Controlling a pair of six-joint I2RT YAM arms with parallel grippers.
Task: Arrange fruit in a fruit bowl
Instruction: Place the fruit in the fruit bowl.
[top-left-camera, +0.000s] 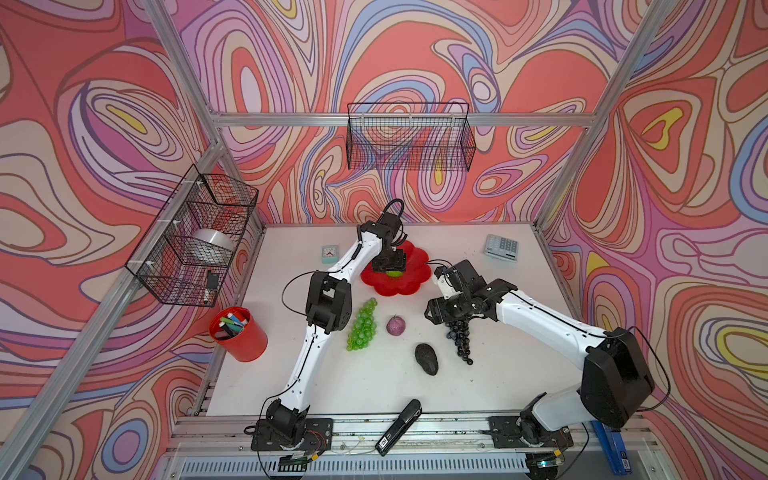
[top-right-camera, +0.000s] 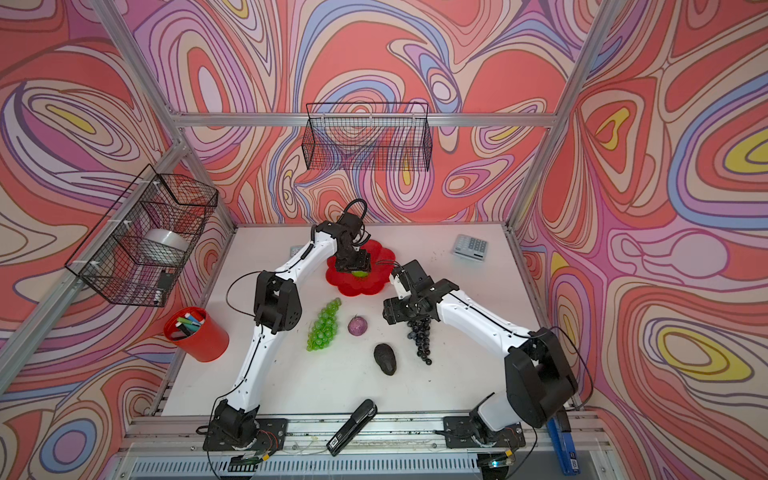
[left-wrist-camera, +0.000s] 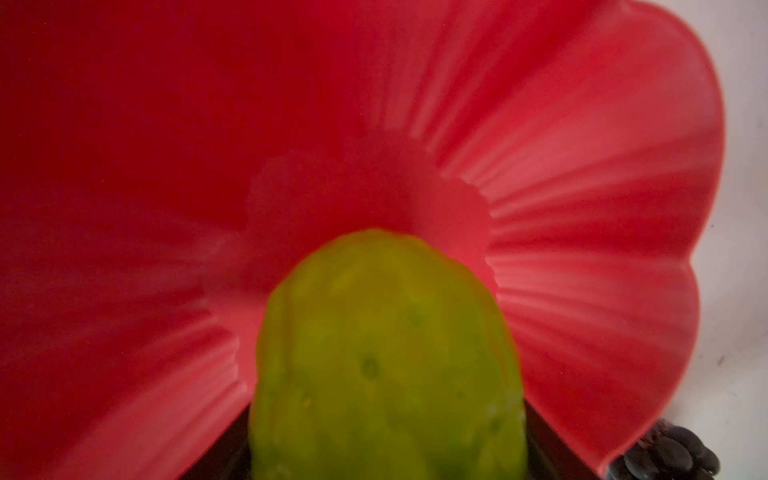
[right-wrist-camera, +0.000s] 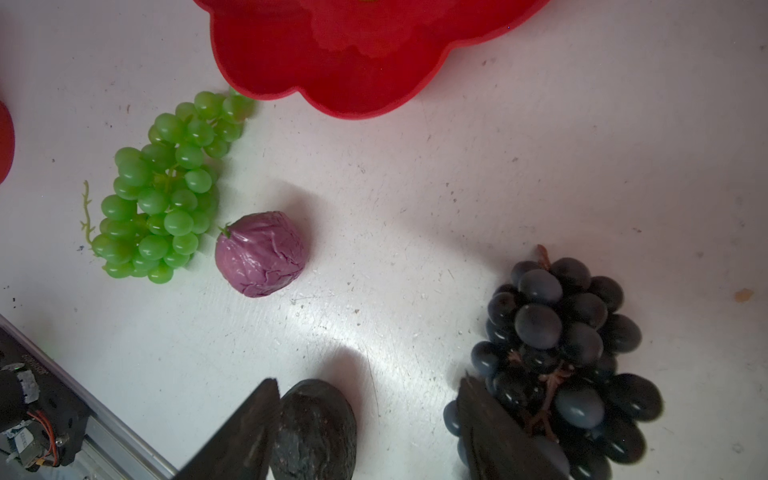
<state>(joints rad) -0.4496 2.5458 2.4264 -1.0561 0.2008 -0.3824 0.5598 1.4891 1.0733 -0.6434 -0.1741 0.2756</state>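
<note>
Over white worktop (top-left-camera: 353, 386), seat bumpy lime-green ball (left-wrist-camera: 386, 357) low at fruit bowl (top-left-camera: 411, 282) centre, jaws of left gripper (top-left-camera: 392, 272) flanking it, clamped or slack untellable, then lift straight, jaws of right gripper (right-wrist-camera: 368, 386) spread beside dark grape bunch (right-wrist-camera: 561, 332).

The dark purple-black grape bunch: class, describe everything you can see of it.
The dark purple-black grape bunch is a cluster of glossy, plastic-looking round berries on a brownish stem. It lies on the white table, apart from the other fruit, tapering toward the robot's base. The open right gripper hovers over its wider end; contact cannot be told.
</note>
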